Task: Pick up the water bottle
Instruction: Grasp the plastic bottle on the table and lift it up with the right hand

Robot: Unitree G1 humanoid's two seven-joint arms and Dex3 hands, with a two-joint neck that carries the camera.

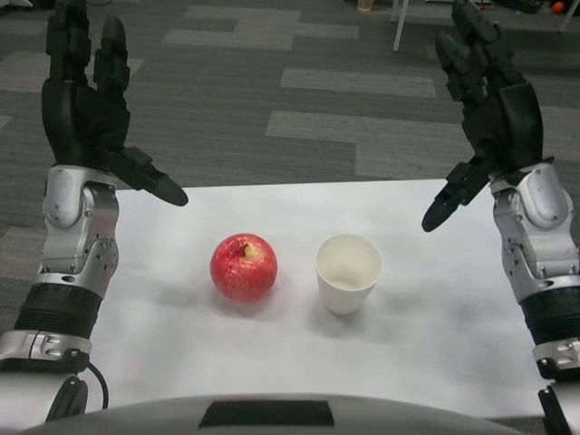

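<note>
Left hand: fingertips cut by top edge. Right hand: uppermost fingertips at top edge, partly cropped. Both forearms run out of frame at lower corners. Tabletop: near edge hidden behind robot body, left and right edges behind forearms. Cup: interior pale, contents cannot tell. White leg on floor at top: upper part cut off, object unidentifiable. Small orange item in top right corner: too small to tell.

A red apple sits just beside a seemingly empty white cup on the white table.
</note>
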